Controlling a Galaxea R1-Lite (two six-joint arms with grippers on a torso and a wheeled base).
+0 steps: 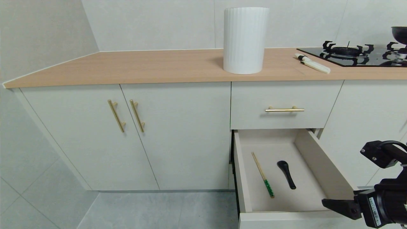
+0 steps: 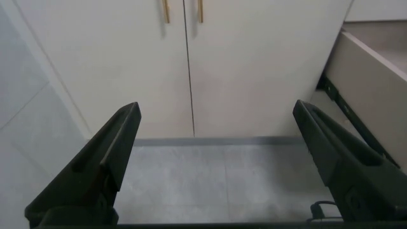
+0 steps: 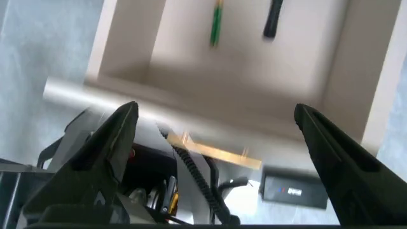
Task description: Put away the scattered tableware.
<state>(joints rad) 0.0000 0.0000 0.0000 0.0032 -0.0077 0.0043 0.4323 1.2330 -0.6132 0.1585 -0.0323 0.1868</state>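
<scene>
The lower drawer under the wooden bench stands pulled out. On its floor lie a pair of chopsticks with green ends and a black spoon. They lie side by side but apart, the chopsticks nearer the drawer's left wall, and both run roughly front to back. The right gripper sits low by the drawer's front right corner, outside the drawer, with its fingers spread wide and nothing between them. In the right wrist view the drawer's front edge and gold handle lie across the gap between the fingers. The chopsticks and spoon lie farther in, clear of both fingertips and untouched. The left gripper hangs above the grey floor, facing the shut cupboard doors. Its fingers are also wide apart and empty, and the open drawer's side is off to one edge, well away from them. On the bench a long white utensil lies just beside the black hob. It is far from either gripper. A tall white ribbed canister stands upright to its left. The upper drawer is closed.
</scene>
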